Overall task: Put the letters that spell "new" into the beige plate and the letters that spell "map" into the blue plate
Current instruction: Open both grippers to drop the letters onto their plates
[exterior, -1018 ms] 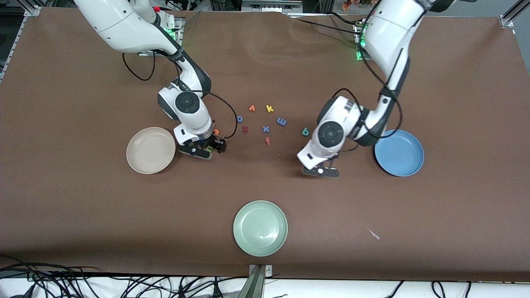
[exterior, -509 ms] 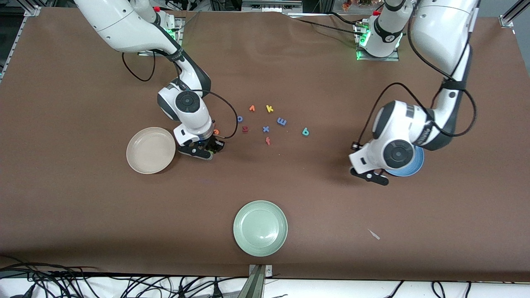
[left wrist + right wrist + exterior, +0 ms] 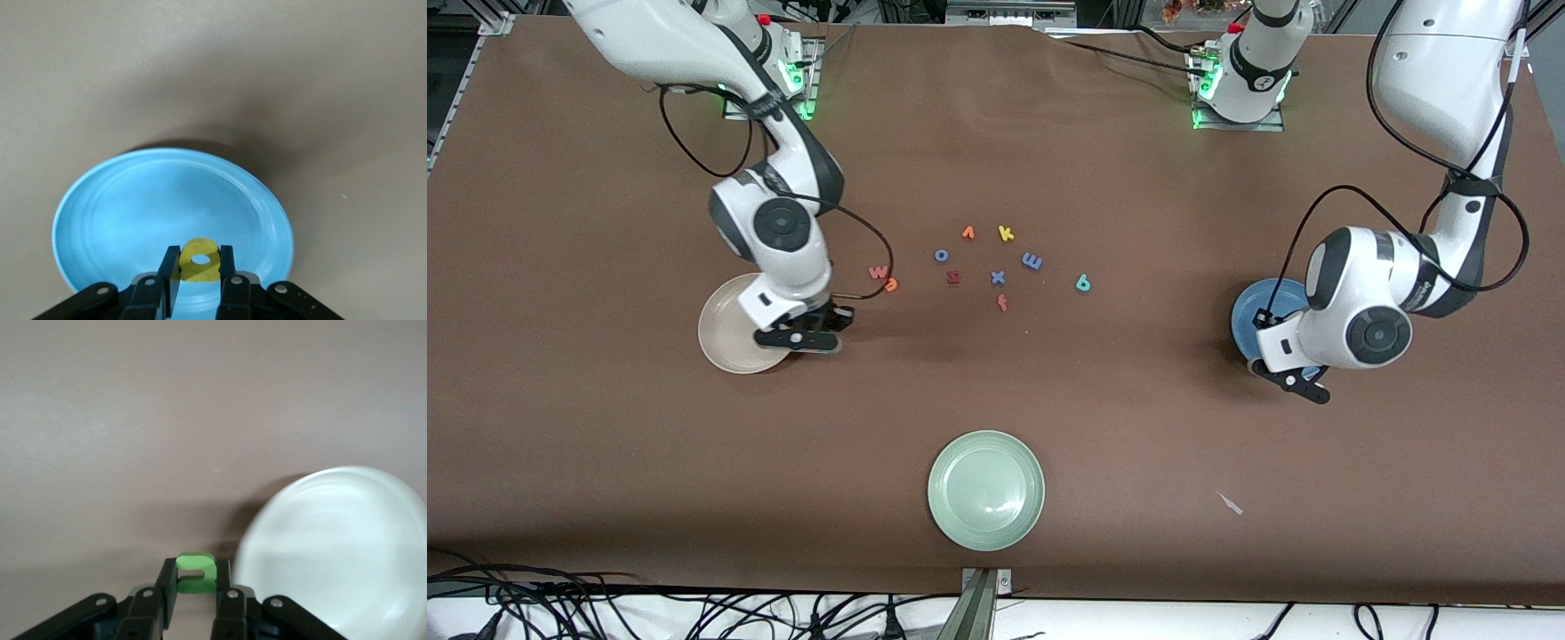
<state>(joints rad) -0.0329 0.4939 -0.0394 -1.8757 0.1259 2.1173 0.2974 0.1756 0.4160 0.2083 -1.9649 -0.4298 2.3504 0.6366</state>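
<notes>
In the right wrist view my right gripper (image 3: 195,579) is shut on the green n (image 3: 195,572). It hangs over the brown table just beside the rim of the beige plate (image 3: 347,547). In the front view that gripper (image 3: 816,333) overlaps the beige plate's (image 3: 725,342) edge. My left gripper (image 3: 200,267) is shut on the yellow a (image 3: 200,260) above the blue plate (image 3: 147,207), near its middle. The pinkish-red w (image 3: 879,272) and orange e (image 3: 891,284) lie side by side on the table. Blue m (image 3: 1032,260) and teal p (image 3: 1083,284) lie in the letter cluster.
Other loose letters sit mid-table: a blue o (image 3: 941,255), orange v (image 3: 967,233), yellow k (image 3: 1006,234), dark red z-like letter (image 3: 953,277), blue x (image 3: 998,277) and a red f (image 3: 1002,303). A pale green plate (image 3: 985,489) stands near the front edge.
My right gripper closed on the green n and carried it up toward the beige plate, uncovering the w and e. My left arm swung the yellow a over to the blue plate.
</notes>
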